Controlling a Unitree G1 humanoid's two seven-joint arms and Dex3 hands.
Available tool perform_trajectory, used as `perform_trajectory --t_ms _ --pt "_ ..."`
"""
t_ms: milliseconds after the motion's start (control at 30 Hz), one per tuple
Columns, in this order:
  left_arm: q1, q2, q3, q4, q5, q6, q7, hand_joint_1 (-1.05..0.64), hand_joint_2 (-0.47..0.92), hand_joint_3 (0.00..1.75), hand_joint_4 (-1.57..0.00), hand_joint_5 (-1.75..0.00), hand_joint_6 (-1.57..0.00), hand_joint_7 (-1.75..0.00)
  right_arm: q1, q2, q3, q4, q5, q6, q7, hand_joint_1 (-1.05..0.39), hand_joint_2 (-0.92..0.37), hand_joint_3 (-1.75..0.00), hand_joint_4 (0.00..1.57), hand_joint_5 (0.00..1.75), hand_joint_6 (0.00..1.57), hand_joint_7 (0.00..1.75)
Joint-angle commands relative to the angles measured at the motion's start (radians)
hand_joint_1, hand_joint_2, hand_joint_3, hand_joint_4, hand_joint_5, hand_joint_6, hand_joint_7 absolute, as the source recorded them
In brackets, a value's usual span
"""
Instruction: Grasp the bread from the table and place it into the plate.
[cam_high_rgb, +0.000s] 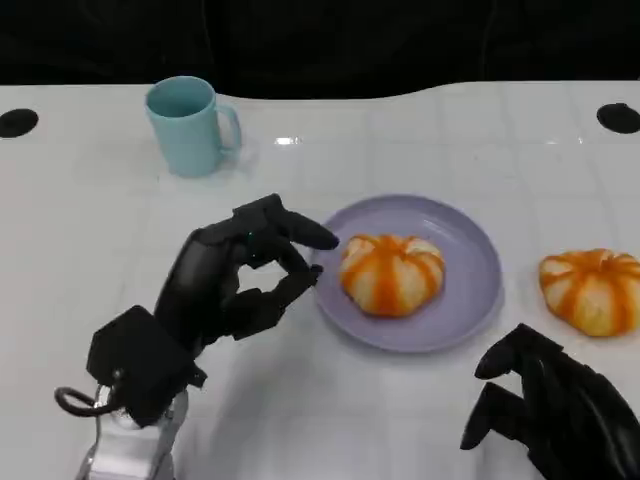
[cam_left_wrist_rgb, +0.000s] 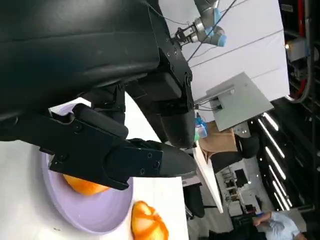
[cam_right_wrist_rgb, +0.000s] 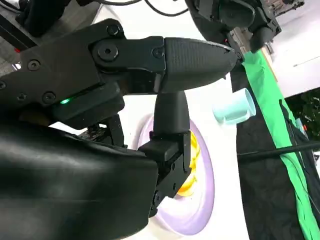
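An orange-striped bread bun (cam_high_rgb: 392, 273) lies on the lilac plate (cam_high_rgb: 470, 245) at the table's middle. A second bun (cam_high_rgb: 592, 290) of the same kind lies on the table to the right of the plate. My left hand (cam_high_rgb: 240, 280) hovers just left of the plate's rim, fingers apart and pointing at the bun, holding nothing. My right hand (cam_high_rgb: 555, 405) is low at the near right, below the second bun, fingers nearly closed and empty. The left wrist view has the plate (cam_left_wrist_rgb: 85, 217), its bun (cam_left_wrist_rgb: 85, 186) and the other bun (cam_left_wrist_rgb: 149, 222). The right wrist view has the plate (cam_right_wrist_rgb: 200, 210) and a bun (cam_right_wrist_rgb: 194, 155).
A light blue mug (cam_high_rgb: 190, 125) stands at the back left, also in the right wrist view as the mug (cam_right_wrist_rgb: 235, 107). Two black round marks (cam_high_rgb: 18, 122) (cam_high_rgb: 618, 117) sit near the table's far edge. A person (cam_left_wrist_rgb: 275, 222) is far off beyond the table.
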Motion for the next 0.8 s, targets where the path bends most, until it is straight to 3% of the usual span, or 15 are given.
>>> perform_trajectory --t_ms 33,367,500,800 --pt "0.092 -0.013 0.021 -0.102 -0.055 0.068 -0.02 -0.66 0.92 0.34 -0.58 -1.74 -0.61 -1.41 0.006 -0.013 -0.003 -0.016 -0.005 -0.002 -0.004 -0.51 -0.92 -0.51 0.62 1.75 0.42 1.73" --pt "0.246 -0.028 0.045 -0.261 -0.257 0.251 -0.158 -0.61 0.92 0.32 -0.73 -1.75 -0.65 -1.54 0.005 -0.008 -0.012 -0.018 0.013 0.015 -0.005 -0.51 -0.92 -0.5 0.6 1.75 0.41 1.72" --pt "0.287 -0.033 0.058 -0.299 -0.271 0.278 -0.178 -0.62 0.92 0.3 -0.75 -1.75 -0.62 -1.63 0.004 -0.006 -0.012 -0.021 0.011 0.02 -0.01 -0.51 -0.92 -0.48 0.61 1.75 0.42 1.69" --pt "0.362 -0.049 0.079 -0.343 -0.299 0.316 -0.204 -0.61 0.92 0.28 -0.75 -1.75 -0.6 -1.66 0.001 -0.009 -0.015 -0.024 0.01 0.027 -0.01 -0.51 -0.92 -0.49 0.61 1.75 0.42 1.69"
